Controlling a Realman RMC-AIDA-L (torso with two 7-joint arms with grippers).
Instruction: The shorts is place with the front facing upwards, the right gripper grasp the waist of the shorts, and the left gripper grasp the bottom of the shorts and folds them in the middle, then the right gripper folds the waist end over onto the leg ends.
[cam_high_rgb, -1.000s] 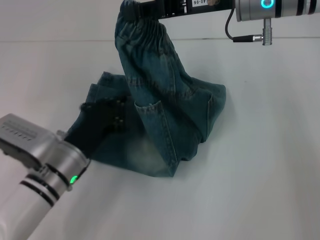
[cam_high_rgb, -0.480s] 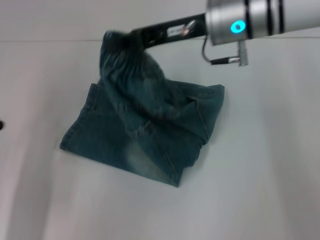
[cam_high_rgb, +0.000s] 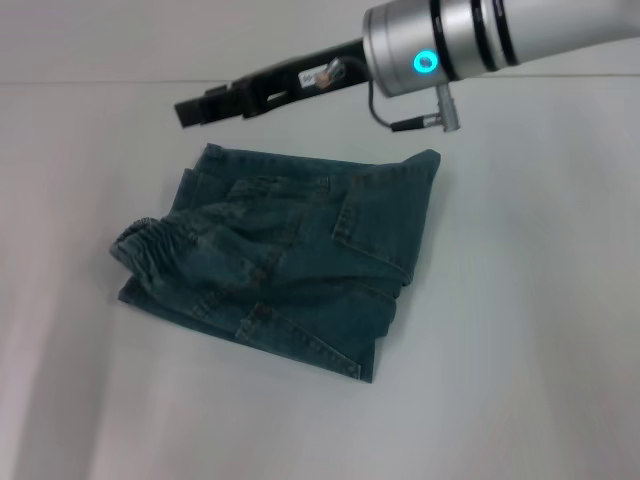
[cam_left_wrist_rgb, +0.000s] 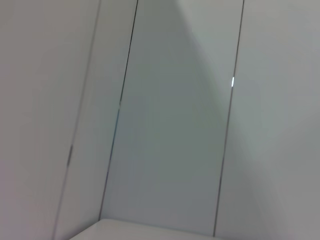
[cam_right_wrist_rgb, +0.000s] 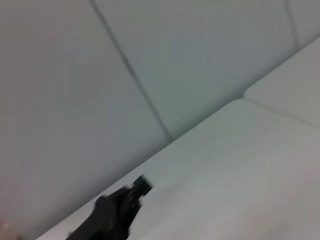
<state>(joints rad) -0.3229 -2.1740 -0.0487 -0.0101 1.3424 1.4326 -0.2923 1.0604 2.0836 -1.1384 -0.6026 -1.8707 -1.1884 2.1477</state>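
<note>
Denim is lying folded on the pale tabletop (cam_high_rgb: 520, 330): the shorts (cam_high_rgb: 290, 255) are resting in a rough rectangle near the middle of the head view, free of both arms. Along the near edge a straight stitched border is running down toward the near right corner, with tan stitch lines showing. At the robot's left end of the bundle, the waist of the shorts (cam_high_rgb: 150, 245) is sitting bunched and crinkled on top of the lower layer, close to where the leg ends are lying underneath, though those hems cannot be made out clearly. Beyond the shorts, the right gripper (cam_high_rgb: 195, 110) is hanging above the far edge of the cloth, apart from it, holding nothing; whether its jaws are wide or narrow cannot be told. Its wrist view is showing only a dark fingertip (cam_right_wrist_rgb: 135, 192) over bare tabletop.
</note>
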